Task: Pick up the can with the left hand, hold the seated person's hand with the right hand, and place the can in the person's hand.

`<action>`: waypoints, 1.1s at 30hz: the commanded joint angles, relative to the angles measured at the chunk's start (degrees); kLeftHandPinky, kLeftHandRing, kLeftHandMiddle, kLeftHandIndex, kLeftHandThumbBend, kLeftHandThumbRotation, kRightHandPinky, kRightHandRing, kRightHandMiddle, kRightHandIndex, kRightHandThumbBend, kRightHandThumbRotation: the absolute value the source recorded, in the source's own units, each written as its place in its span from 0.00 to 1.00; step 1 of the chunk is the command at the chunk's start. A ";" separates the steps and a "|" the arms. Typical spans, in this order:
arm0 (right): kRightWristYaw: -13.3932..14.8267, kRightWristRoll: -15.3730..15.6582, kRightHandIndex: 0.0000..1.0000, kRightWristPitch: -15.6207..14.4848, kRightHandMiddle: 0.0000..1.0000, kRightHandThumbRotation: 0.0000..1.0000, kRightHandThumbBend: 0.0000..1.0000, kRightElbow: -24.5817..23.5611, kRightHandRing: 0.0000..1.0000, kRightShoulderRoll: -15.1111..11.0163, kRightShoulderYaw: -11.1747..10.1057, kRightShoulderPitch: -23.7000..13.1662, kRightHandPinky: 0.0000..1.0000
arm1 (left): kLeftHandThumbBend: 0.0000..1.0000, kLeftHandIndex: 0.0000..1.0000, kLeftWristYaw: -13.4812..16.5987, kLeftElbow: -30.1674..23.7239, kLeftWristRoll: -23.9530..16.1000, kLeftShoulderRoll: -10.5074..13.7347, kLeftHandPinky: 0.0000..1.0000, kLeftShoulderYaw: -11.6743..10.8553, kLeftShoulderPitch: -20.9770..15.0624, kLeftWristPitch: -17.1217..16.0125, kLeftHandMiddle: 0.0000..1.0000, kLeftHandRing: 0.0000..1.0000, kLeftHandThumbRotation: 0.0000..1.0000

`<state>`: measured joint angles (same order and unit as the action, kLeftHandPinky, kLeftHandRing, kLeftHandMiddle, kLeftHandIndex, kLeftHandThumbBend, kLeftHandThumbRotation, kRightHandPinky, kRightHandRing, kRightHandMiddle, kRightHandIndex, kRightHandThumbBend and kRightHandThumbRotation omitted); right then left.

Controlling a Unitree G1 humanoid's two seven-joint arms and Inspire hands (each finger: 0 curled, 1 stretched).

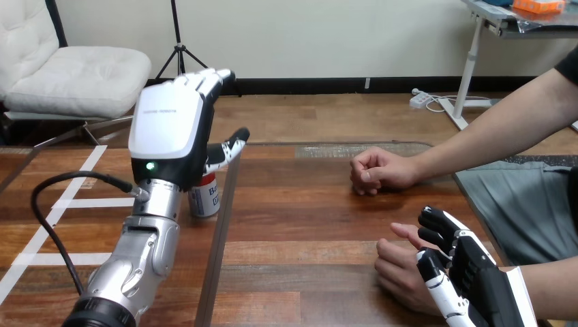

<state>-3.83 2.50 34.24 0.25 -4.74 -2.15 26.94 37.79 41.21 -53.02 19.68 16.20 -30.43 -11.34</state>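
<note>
A can (204, 198) with a red top and a white and blue side stands upright on the wooden table (307, 225), left of centre. My left hand (170, 122) is raised just in front of it, open, its fingers straight and its thumb stretched to the right above the can; the wrist hides the can's left part. At the bottom right my right hand (470, 272) lies over the wrist of the person's hand (402, 269), which rests on the table. It does not grip that hand.
The person's other hand (378, 170) rests as a fist on the table farther back, its forearm running off to the upper right. A dark seam (221, 231) runs down the table beside the can. The table's right edge (470, 204) lies near the person.
</note>
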 commanded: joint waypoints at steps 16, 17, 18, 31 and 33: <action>-0.11 -0.57 0.84 0.93 0.86 0.64 0.55 -0.25 0.84 0.23 0.49 -2.34 0.77 | 0.54 0.78 -2.23 10.58 4.44 -0.82 0.67 2.41 -7.64 0.52 0.79 0.77 0.34; -0.16 -0.71 0.84 0.88 0.86 0.64 0.55 -0.28 0.84 0.25 0.50 -2.33 0.77 | 0.53 0.78 -2.31 10.78 4.60 -0.82 0.67 2.53 -7.71 0.56 0.79 0.77 0.34; -0.13 -0.67 0.84 0.75 0.86 0.64 0.55 -0.38 0.84 0.23 0.49 -2.29 0.77 | 0.53 0.78 -2.86 11.03 5.32 -0.99 0.67 2.33 -7.66 0.36 0.79 0.77 0.35; 0.58 0.30 0.83 0.52 0.85 0.64 0.56 -0.85 0.84 0.24 0.28 -2.19 0.78 | 0.55 0.79 -5.73 12.76 7.85 -0.92 0.69 3.59 -7.87 0.40 0.81 0.78 0.43; 0.65 0.42 0.83 0.59 0.85 0.64 0.56 -0.84 0.84 0.19 0.27 -2.19 0.78 | 0.56 0.79 -6.21 13.05 8.20 -0.99 0.70 3.69 -7.94 0.54 0.81 0.78 0.45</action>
<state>-3.38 2.55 34.31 0.26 -4.71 -2.21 26.95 32.44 53.93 -45.46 19.14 19.11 -33.29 -11.06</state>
